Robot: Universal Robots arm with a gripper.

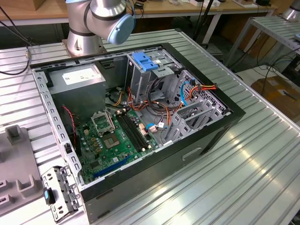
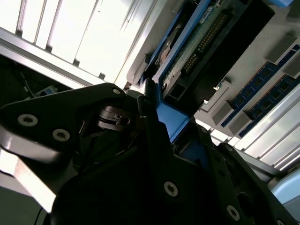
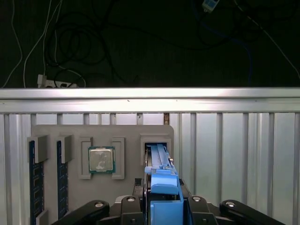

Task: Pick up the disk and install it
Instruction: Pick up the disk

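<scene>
The disk [image 3: 160,159] stands on edge in a slot of a grey fixture tray [image 3: 126,136], its blue side rail facing the camera. My gripper [image 3: 165,208] sits over the disk's upper end, one black finger on each side of the blue rail, opening. In the second wrist view the disk [image 2: 197,42] shows edge-on, with its green circuit board and connector pins, and the gripper's fingers straddle the blue rail. The open computer case [image 1: 140,117] lies on the table in the exterior view.
On the tray beside the slot lie a processor chip [image 3: 101,160] and two memory sticks [image 3: 32,183]. Inside the case are a metal cage with a blue tab [image 1: 145,63], a grey box [image 1: 77,79], a green motherboard [image 1: 112,136] and loose cables [image 1: 187,91]. The arm's base [image 1: 101,18] stands behind.
</scene>
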